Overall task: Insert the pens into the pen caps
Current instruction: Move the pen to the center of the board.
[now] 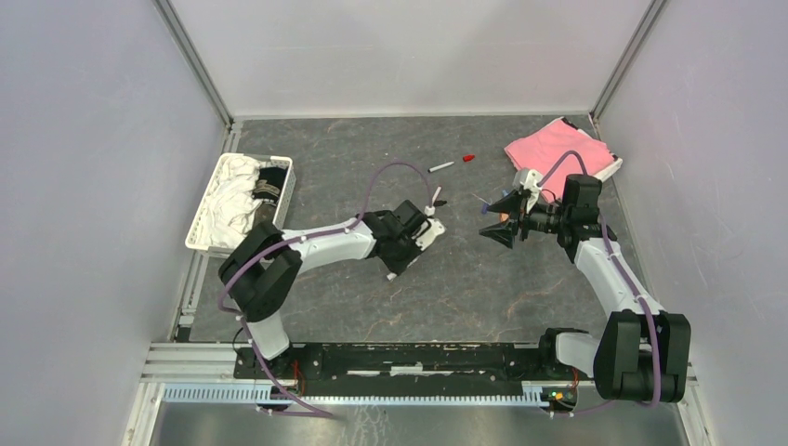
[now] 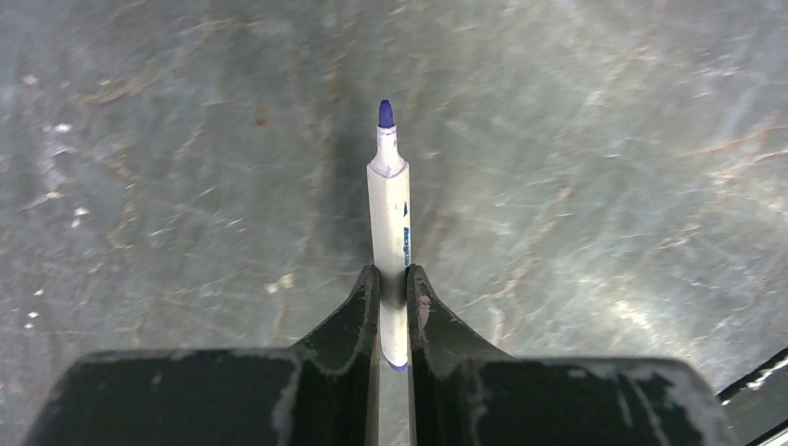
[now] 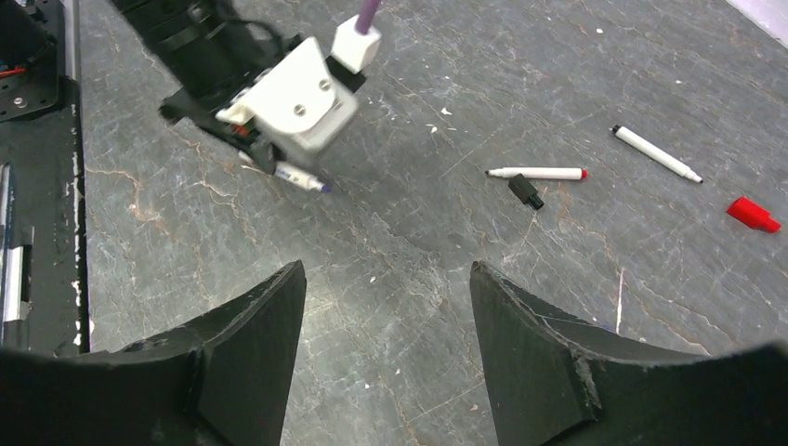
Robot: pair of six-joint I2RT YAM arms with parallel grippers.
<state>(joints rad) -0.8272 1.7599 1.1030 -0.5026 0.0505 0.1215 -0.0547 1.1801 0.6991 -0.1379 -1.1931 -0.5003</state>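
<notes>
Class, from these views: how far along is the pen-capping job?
Done: nothing capped. In hand: left gripper clamps a white blue-tipped pen, uncapped; right gripper open, empty. Left: white red-tipped pen, white black-tipped pen, small black plastic cap and red plastic cap lie separate.

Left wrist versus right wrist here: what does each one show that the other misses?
Only the left wrist view: the print on the barrel of the blue-tipped pen, clamped in the left gripper. Only the right wrist view: the open right gripper, plus a red-tipped pen, a black-tipped pen, a black cap and a red cap, all lying loose. Both: that held pen and the grey table.
</notes>
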